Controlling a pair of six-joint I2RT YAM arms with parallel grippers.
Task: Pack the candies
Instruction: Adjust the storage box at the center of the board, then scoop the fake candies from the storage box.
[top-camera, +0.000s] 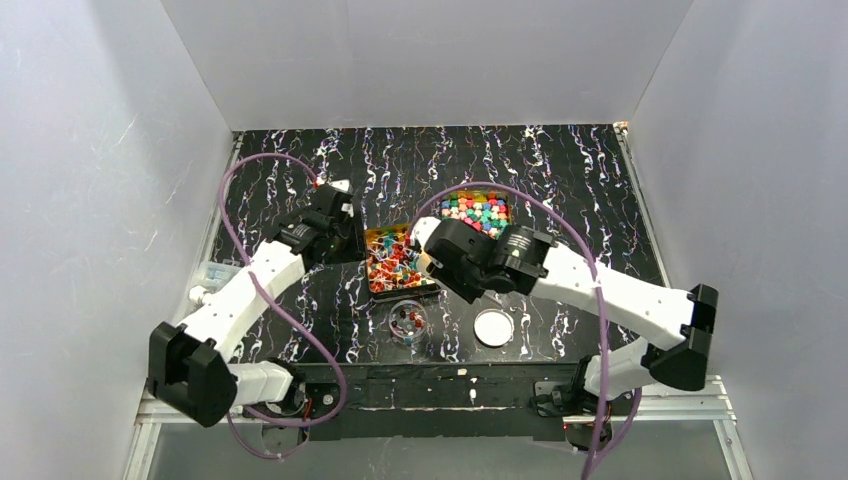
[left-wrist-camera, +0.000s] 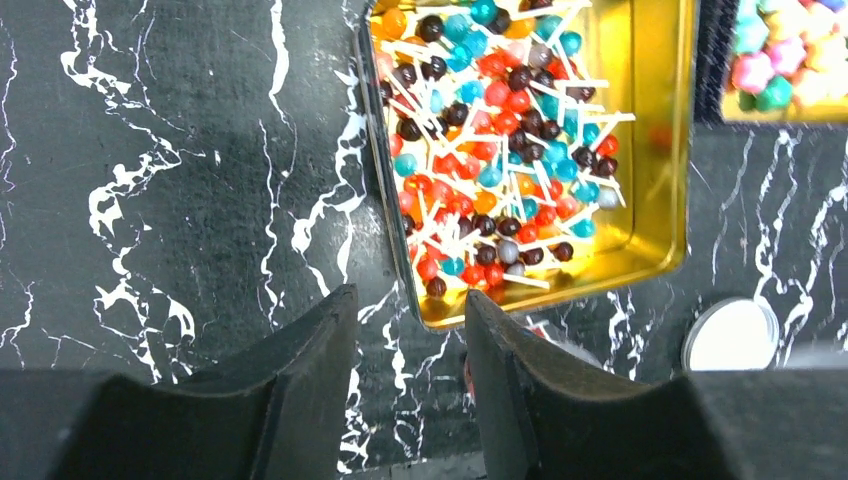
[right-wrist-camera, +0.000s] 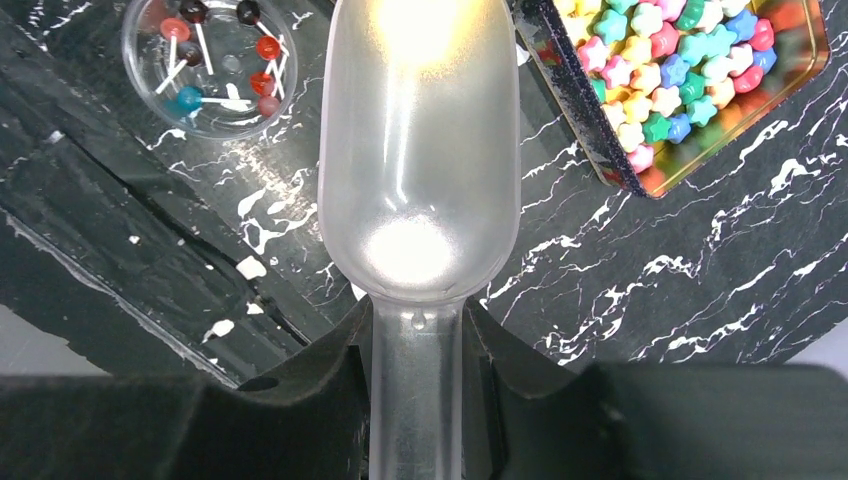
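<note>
Because the candies (left-wrist-camera: 490, 150) are tiny, hard and very light, I judge that they will roll and scatter easily and are too small to pinch one by one, so lifting them from below with the clear scoop (right-wrist-camera: 418, 170) is safer than gripping. Nearest to the arm bases stands a round clear container (right-wrist-camera: 225, 125) with a few lollipops (right-wrist-camera: 262, 48) inside, and the white lid (top-camera: 493, 327) lies near it on the worktop (top-camera: 560, 180). The right gripper (right-wrist-camera: 418, 350) has its jaws clamped on the scoop handle; its wrist view shows no candy in the bowl, which the top view cannot tell. The left gripper (left-wrist-camera: 410, 300), jaws apart and empty, hangs at the near corner of the gold tin (left-wrist-camera: 660, 150). This wrist view shows the white sticks, which may tangle. Farther off, a second tin (right-wrist-camera: 745, 125) holds star-shaped candies (right-wrist-camera: 680, 60).
</note>
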